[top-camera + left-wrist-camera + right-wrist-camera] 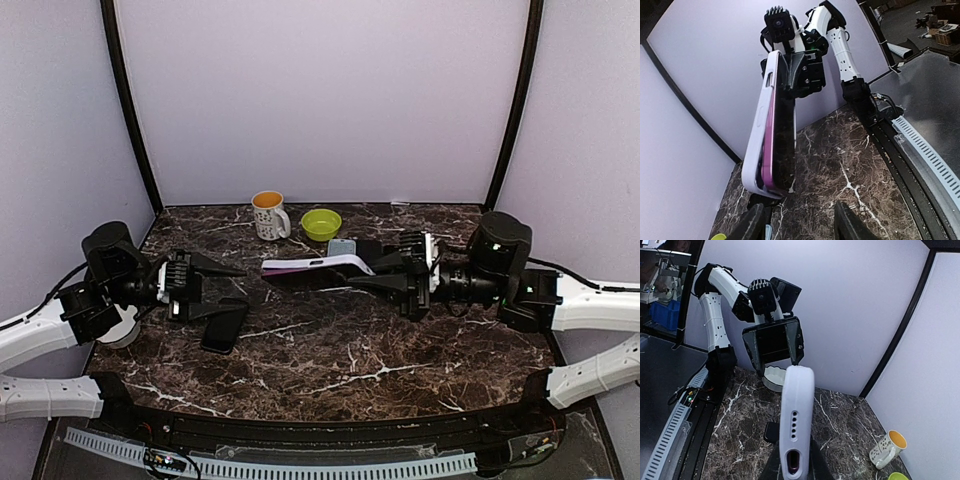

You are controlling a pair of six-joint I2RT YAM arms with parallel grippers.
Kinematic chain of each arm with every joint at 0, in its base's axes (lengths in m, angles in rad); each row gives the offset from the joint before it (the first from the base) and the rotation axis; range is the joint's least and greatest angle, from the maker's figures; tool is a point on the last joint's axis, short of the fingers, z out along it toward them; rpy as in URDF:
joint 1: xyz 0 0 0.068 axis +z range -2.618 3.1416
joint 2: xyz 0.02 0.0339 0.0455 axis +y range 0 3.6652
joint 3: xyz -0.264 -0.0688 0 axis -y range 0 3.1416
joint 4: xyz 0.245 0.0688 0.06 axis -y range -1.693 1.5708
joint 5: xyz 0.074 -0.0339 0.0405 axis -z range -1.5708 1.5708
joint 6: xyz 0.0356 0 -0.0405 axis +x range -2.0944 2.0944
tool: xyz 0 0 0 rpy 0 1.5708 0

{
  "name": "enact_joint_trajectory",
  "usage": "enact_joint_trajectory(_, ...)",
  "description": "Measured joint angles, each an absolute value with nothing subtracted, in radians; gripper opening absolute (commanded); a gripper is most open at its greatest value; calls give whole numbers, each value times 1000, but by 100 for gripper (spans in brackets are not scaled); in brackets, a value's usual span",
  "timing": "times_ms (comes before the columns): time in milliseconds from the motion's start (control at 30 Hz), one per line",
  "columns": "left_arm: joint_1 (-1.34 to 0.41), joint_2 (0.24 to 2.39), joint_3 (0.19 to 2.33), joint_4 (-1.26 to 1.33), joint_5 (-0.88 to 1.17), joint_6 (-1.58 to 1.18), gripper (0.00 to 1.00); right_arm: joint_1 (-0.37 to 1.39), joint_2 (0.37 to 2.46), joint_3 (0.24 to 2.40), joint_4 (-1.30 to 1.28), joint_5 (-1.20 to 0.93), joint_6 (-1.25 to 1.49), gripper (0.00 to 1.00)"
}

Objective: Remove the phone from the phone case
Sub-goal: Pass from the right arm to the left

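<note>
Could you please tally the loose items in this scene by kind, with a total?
Mugs: 1 (white mug)
Bowls: 1 (green bowl)
Phones: 2 (cased phone in the right end effector, black phone on the table)
Unclear: 3 (pale blue flat item, black flat item beside it, white round object)
Total: 7

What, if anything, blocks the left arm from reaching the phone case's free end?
Nothing visible, so probably yes: the open left gripper faces the phone case, held off the table by the right gripper, only air between.
</note>
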State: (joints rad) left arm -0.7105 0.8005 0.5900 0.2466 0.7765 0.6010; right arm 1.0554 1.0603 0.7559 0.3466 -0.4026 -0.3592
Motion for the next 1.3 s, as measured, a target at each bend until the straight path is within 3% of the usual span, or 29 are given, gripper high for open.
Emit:
enact_joint_trajectory(533,-710,822,590,247,970,596,42,1055,1113,784,336,-527,-384,0)
enact_joint_trajectory(1100,-710,840,590,242,1011,588,54,1053,1162,834,338,-609,-355,0)
enact_joint_trajectory(1300,-709,838,588,241,1003,588,51,1054,1174,840,345,-611,-352,0)
